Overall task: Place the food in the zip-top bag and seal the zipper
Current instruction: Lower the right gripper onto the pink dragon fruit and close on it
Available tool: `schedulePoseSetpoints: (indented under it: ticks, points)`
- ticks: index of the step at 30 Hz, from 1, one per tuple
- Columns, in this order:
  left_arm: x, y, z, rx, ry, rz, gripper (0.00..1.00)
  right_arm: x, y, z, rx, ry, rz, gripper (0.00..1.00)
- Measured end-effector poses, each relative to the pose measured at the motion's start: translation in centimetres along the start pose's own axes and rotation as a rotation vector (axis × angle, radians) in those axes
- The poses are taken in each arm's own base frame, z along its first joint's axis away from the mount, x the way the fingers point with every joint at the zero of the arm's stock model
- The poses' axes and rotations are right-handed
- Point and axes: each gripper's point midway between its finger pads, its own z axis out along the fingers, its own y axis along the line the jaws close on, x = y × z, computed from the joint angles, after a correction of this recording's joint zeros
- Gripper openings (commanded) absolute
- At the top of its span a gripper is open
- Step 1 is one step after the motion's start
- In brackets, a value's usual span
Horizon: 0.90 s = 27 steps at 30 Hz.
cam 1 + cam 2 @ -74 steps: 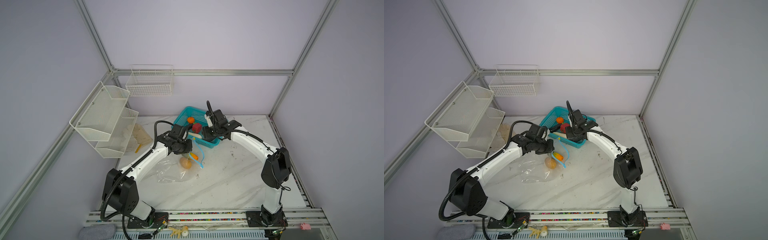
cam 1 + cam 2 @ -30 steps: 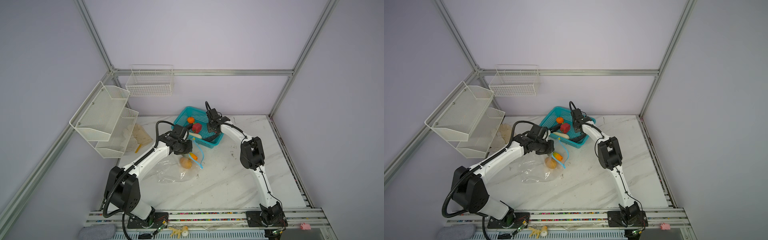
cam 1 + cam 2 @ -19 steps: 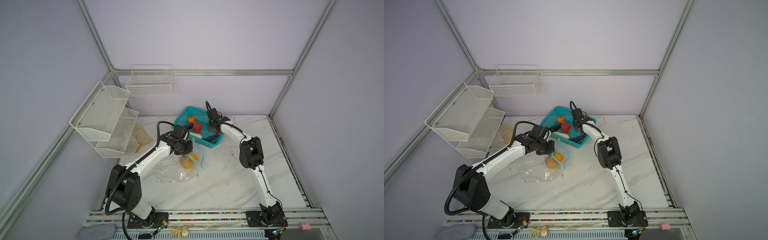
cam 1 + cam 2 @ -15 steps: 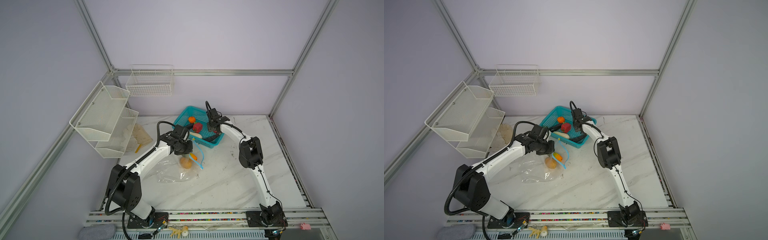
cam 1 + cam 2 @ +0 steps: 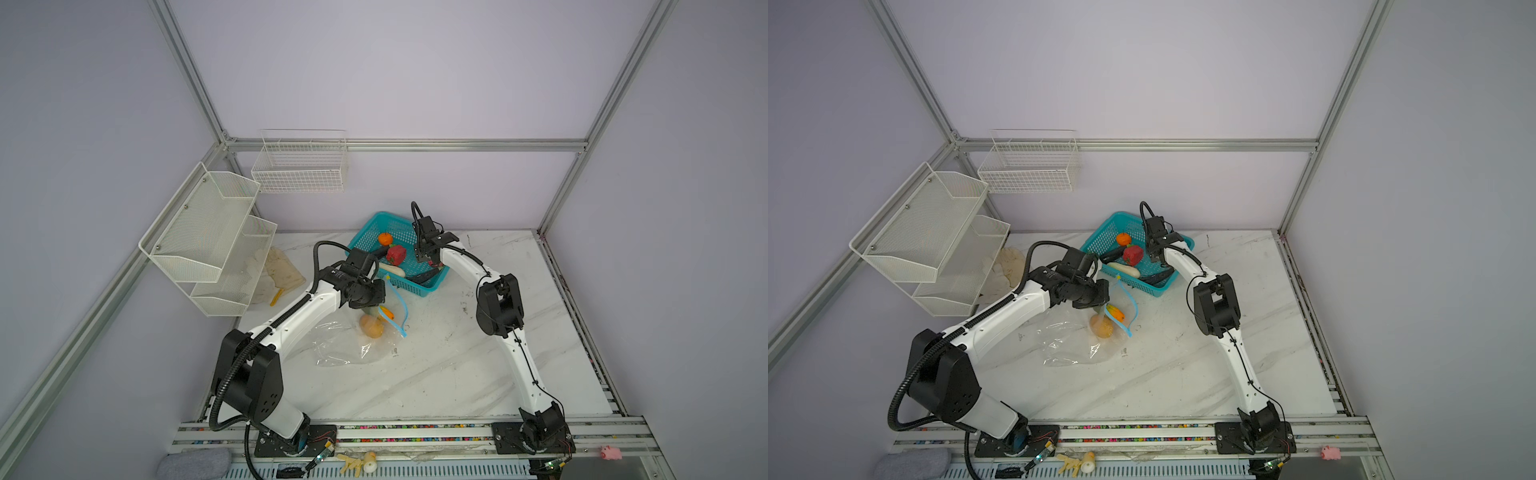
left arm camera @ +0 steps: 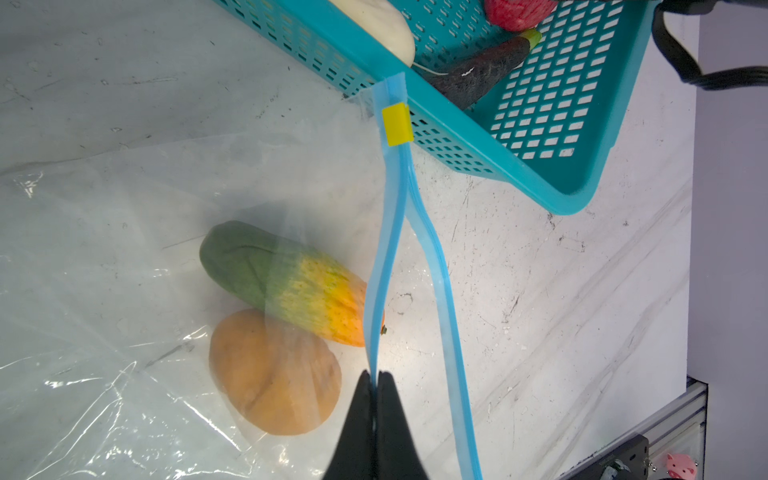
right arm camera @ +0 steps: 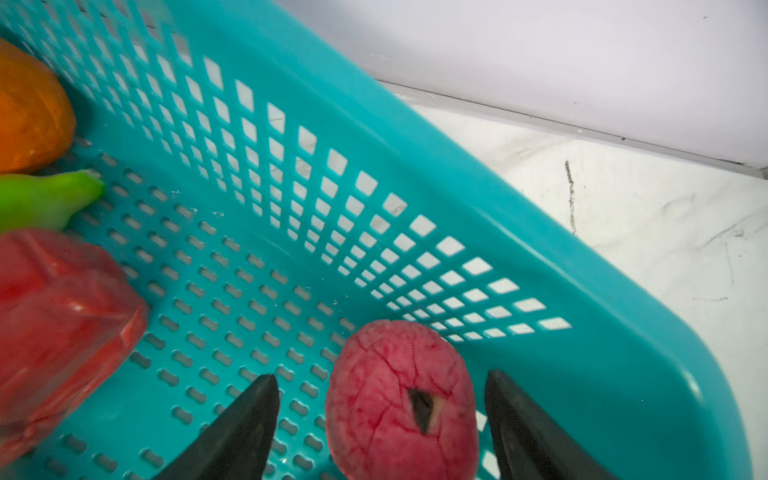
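The clear zip-top bag (image 5: 345,345) lies crinkled on the marble table with its mouth toward the teal basket (image 5: 415,287). My left gripper (image 6: 377,372) is shut on one side of the light-blue zipper (image 6: 388,232), lifting it; the yellow slider (image 6: 397,124) sits at the far end. Inside the bag are a tan-orange round food piece (image 6: 274,374) and a green-to-orange one (image 6: 282,278). My right gripper (image 7: 381,374) is down in the basket, open, its fingers either side of a pink fruit (image 7: 399,399) without touching it. Red (image 7: 54,316), orange (image 7: 29,112) and green (image 7: 41,199) pieces lie beside it.
A white piece (image 5: 392,271) and a dark purple one (image 5: 424,276) also lie in the basket. White mesh shelves (image 5: 208,232) stand at the left, a wire basket (image 5: 299,166) hangs on the back wall, and a pale cloth (image 5: 282,270) lies under the shelves. Toy bits (image 5: 359,459) sit on the front rail.
My right arm has reached further into the basket with its elbow folded in, and its jaws have spread wider around the pink fruit. The left gripper keeps its hold on the zipper.
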Motion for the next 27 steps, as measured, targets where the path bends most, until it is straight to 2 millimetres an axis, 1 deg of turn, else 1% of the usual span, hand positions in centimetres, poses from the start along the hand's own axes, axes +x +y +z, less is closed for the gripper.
schedulePoseSetpoints:
  ticks: [5, 10, 15, 18, 20, 27]
  points:
    - [0.0, 0.1, 0.0, -0.001, 0.0, -0.002, 0.0, 0.1, -0.5, 0.1, 0.026, 0.004, -0.003, 0.83]
    - [0.0, 0.1, 0.0, -0.001, 0.0, -0.002, 0.0, 0.2, -0.2, 0.6, 0.025, 0.016, -0.007, 0.81]
    - [0.0, 0.1, 0.0, -0.001, 0.0, -0.002, 0.0, 1.0, 0.4, 1.5, 0.013, 0.044, -0.011, 0.76]
    - [0.0, 0.1, 0.0, -0.001, 0.0, -0.002, 0.0, 2.0, 0.9, 1.8, -0.026, 0.085, -0.009, 0.73]
    - [0.0, 0.1, 0.0, -0.001, 0.0, -0.002, 0.0, 2.3, 1.4, 1.9, -0.049, 0.097, -0.004, 0.71]
    - [0.0, 0.1, 0.0, -0.001, -0.001, -0.002, 0.0, 2.4, 2.6, 1.7, -0.123, 0.109, 0.02, 0.63]
